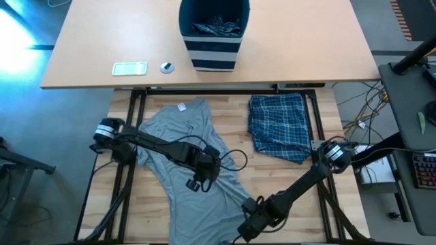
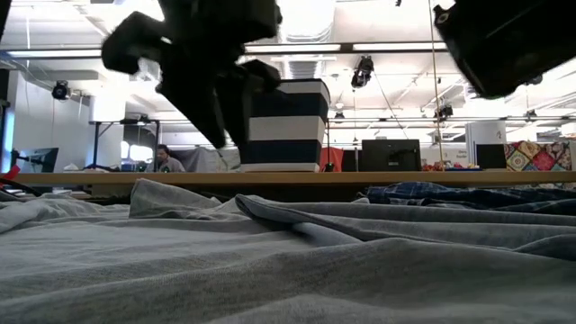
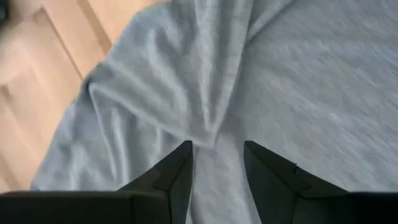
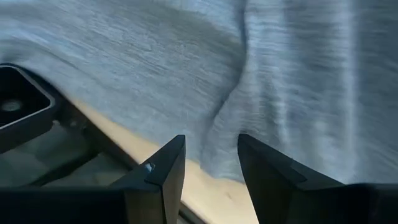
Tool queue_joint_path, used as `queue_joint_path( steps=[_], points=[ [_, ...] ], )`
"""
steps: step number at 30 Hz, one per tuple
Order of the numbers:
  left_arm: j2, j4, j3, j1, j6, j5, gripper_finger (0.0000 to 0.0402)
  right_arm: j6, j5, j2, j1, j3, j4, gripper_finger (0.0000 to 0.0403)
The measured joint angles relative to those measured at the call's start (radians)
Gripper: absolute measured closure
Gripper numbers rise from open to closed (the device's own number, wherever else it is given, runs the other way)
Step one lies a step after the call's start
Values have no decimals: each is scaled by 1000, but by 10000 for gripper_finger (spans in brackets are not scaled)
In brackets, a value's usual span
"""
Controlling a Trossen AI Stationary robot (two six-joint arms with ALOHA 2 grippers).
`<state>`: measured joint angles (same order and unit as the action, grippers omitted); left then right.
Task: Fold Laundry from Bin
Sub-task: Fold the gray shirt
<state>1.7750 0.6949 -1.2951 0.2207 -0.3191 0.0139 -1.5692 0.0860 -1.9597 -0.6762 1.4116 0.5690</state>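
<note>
Right gripper (image 4: pixel 208 165) at near table edge, fingers part open, nothing between, just over hem of grey T-shirt (image 1: pixel 194 146). Risk: closing here could nip hem plus table lip, or drag shirt off edge. Left gripper (image 3: pixel 217 168) mid-shirt, fingers apart astride a fold, empty; could re-bunch cloth w/ a low sweep. Plaid shorts (image 1: pixel 278 126) beside, right. Bin (image 1: pixel 214 35) far side, more laundry inside; phone (image 1: pixel 129 68) & small round obj (image 1: pixel 167 67) near it, nothing blocking.

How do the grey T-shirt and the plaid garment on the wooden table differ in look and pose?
The grey T-shirt is plain and spread out with wrinkles; the plaid garment is blue-checked and folded compactly. The T-shirt covers more table and lies under the left gripper; the plaid garment lies apart. Both rest on the wooden table.
</note>
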Motion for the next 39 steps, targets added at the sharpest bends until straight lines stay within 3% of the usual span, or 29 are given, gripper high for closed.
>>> queue_joint_path(
  steps=[7,17,23,28,35,39],
  points=[
    [-90,99,1,0,75,0,271,-14,17,-59,0,65,74,269],
    [-159,133,2,6,212,-6,271,20,46,-47,0,79,142,388],
    [-160,133,2,12,259,-7,271,46,132,-33,-10,96,135,390],
    [-158,133,2,12,280,-7,271,57,132,1,-13,156,127,390],
    [-158,155,2,15,303,-8,271,96,4,-15,2,205,-16,390],
    [-158,162,2,19,314,-8,271,101,-18,-73,19,200,-15,390]
  ],
)
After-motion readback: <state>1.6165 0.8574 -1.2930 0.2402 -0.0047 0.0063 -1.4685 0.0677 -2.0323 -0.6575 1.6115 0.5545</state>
